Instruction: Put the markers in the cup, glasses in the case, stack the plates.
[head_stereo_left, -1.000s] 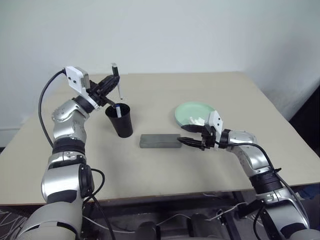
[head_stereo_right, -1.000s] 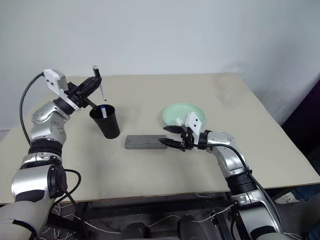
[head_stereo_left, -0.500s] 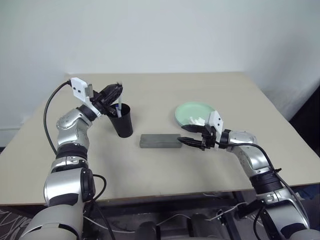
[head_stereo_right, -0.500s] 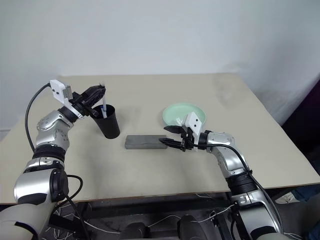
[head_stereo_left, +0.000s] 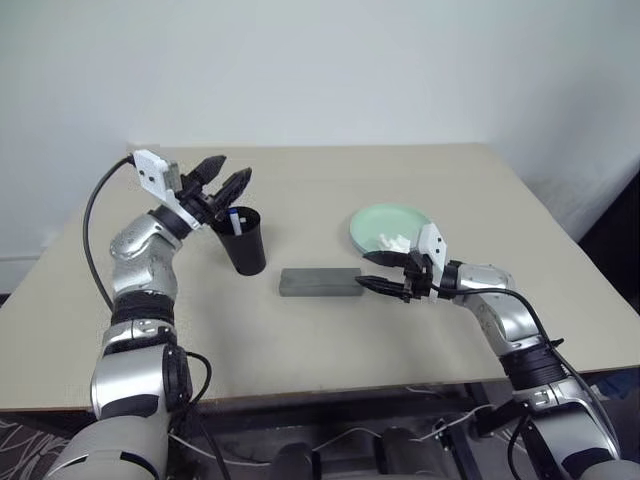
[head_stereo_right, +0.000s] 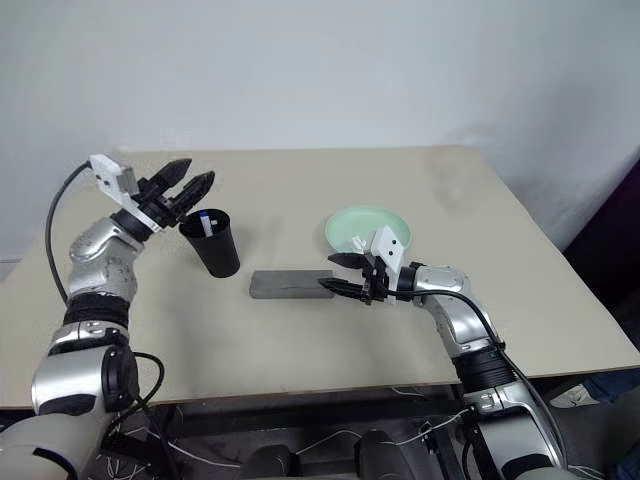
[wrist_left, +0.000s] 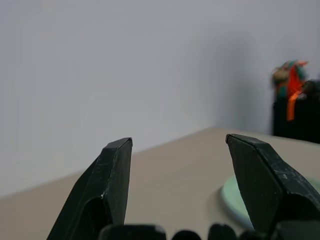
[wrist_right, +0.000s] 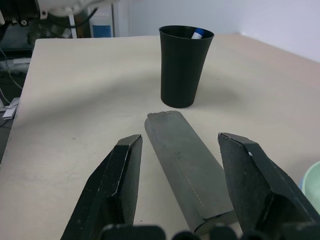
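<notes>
- We see the L gripper (head_stereo_left: 226, 177) held up just above and behind the cup (head_stereo_left: 240, 240), on its left side, fingers spread wide w/ nothing between them.
- In the L wrist view both black fingers (wrist_left: 111, 185) stand well apart, bare wall and table (wrist_left: 170, 175) showing between.
- Cup stands upright on the table, left-centre. A marker (head_stereo_left: 233, 219) w/ blue cap pokes out of its mouth; blue cap also peeks over the rim in the R wrist view (wrist_right: 197, 34). We can't make out a 2nd marker inside.
- Case (head_stereo_left: 320, 283) lies flat, lid shut, near table centre, just right of and nearer to us than the cup, not touching it.
- R gripper (head_stereo_left: 372, 270) sits low over the table at the case's right end, pointing left along it, fingers parted and not clamping anything.
- R wrist view: the case's (wrist_right: 187, 170) near end lies between the 2 fingers (wrist_right: 120, 185); we can't tell if either finger touches it.
- Mint plate (head_stereo_left: 385, 222) rests on the table behind the R gripper, well apart from the cup.
- A small white wad (head_stereo_left: 393, 240) lies in the plate near its front rim.
- Blue plate and glasses: we can't tell where they are.
</notes>
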